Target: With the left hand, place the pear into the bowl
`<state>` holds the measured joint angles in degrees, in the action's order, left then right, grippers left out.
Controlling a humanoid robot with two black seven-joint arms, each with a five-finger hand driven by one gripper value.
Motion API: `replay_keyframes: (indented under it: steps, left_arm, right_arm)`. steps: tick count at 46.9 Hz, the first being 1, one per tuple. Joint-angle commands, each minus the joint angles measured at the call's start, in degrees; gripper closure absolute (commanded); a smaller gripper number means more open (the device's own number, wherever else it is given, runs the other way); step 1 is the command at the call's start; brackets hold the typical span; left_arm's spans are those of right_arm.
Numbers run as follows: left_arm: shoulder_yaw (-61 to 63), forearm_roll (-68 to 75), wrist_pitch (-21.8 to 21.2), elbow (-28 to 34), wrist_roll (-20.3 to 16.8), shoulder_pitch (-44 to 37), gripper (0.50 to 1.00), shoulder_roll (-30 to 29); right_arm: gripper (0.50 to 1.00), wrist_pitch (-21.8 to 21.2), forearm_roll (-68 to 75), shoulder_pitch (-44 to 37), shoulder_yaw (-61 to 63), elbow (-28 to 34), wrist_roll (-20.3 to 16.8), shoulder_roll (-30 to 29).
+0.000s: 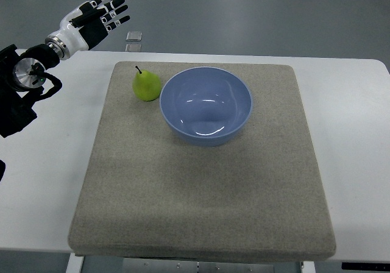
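A white bench (356, 151) carries a square grey mat (201, 194), and the mat is the reference for everything here. On the far part of the mat, on its centre line, sits a blue bowl (206, 105), upright, its glossy inside holding nothing. Just beside the bowl's left rim, near the mat's far-left corner, stands the green pear (147, 86), stem up and leaning slightly to the left. The pear seems to touch the bowl's outer wall, or comes very close to it; the steep angle makes the gap hard to judge. The pear rests on the mat, not in the bowl.

The left hand (100, 16) is beyond the mat's far-left corner, up past the bench's far edge, well apart from the pear. Its black-and-white fingers (114, 6) are stretched out and slightly spread, pointing to the upper right, and grip nothing. Its silver wrist and dark arm run down along the picture's left edge, over the bare bench left of the mat.

On the floor beyond the mat's far edge lies a small pale square object (134, 36).
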<state>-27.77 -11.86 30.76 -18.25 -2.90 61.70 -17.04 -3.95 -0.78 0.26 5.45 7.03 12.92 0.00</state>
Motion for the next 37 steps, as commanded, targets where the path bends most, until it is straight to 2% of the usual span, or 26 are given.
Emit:
replay_keyframes:
  steps: [1,29,37]
  left_arm:
    - [0.08,0.09,0.00,0.06,0.00,-0.09,0.504,-0.01]
    - [1.13,1.23,0.70,0.59,-0.08,0.26,0.504,-0.09]
    - [6.84,2.55,0.79,0.76,-0.43,0.96,0.504,-0.27]
  right_arm:
    - [0.574,0.00,-0.01,0.00,0.00,0.00,0.00,0.00]
    - [0.574,0.00,-0.01,0.00,0.00,0.00,0.00,0.00]
    - [0.574,0.00,-0.01,0.00,0.00,0.00,0.00,0.00]
